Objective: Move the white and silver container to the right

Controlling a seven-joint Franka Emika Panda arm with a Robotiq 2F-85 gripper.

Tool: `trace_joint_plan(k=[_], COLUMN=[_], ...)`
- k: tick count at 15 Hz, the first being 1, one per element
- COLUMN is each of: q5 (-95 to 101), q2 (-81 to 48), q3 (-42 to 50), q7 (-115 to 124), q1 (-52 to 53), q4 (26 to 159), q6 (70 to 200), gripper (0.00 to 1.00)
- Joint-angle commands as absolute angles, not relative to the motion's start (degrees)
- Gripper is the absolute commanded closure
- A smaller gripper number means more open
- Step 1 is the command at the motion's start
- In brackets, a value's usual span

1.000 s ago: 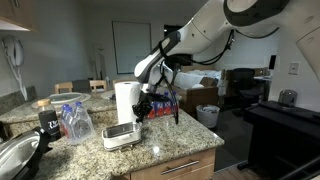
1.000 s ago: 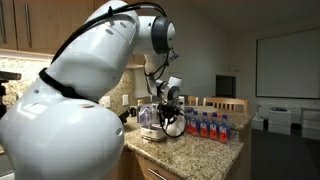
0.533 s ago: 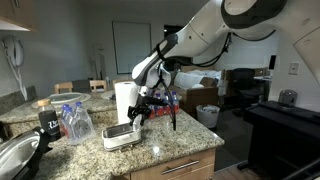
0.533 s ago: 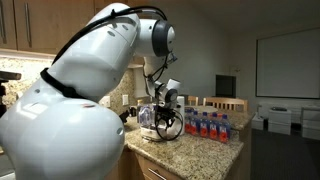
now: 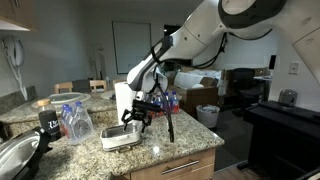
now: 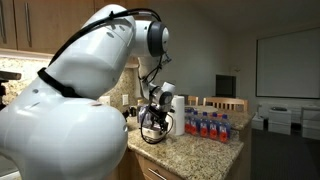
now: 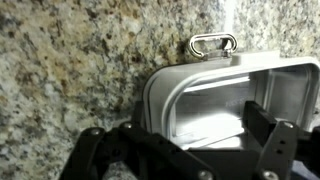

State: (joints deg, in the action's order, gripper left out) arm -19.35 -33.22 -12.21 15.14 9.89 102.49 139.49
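Observation:
The white and silver container point(image 5: 119, 137) lies on the granite counter, in front of the paper towel roll. In the wrist view the container point(image 7: 235, 95) fills the right half, a shallow tub with a shiny rim and a metal ring point(image 7: 212, 44) at its far edge. My gripper point(image 5: 136, 119) hangs just above the tub's right end, open. Its black fingers point(image 7: 264, 127) stand wide apart in the wrist view, one near the tub's left rim, the other over its inside. In an exterior view the gripper point(image 6: 152, 120) hides part of the tub.
The white paper towel roll point(image 5: 124, 98) stands right behind the container. A pack of water bottles point(image 5: 72, 122) sits to its left, with a black object point(image 5: 45, 123) and a metal basin point(image 5: 14, 157) beyond. Red-labelled bottles point(image 6: 210, 125) line the counter's far side. The counter edge point(image 5: 180, 160) is close.
The gripper has swung left and down from beside the paper towel roll to above the container, and its jaws have gone from nearly shut to wide apart.

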Motion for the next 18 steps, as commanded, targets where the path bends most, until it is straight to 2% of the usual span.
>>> trace_joint_plan(k=[1,3,4,6,14,18], q5=[-22.89,-25.33,-26.85,-28.38,-27.0,-27.05], q2=[-31.92,-32.49,-32.55,-32.58,-33.16,-32.94], q3=[-10.47,-10.42,-10.44,-9.88,-7.98,-8.3], q7=[23.1,26.6,28.17,31.58,39.85,38.53], q1=[10.96,10.87,10.84,11.42,12.68,12.29], q4=[106.28,106.22,106.06,105.41,103.81,104.08], q6=[140.47,140.88,141.31,141.73,140.44,140.28], gripper=[0.0,0.0,0.25,0.34,0.93,1.0])
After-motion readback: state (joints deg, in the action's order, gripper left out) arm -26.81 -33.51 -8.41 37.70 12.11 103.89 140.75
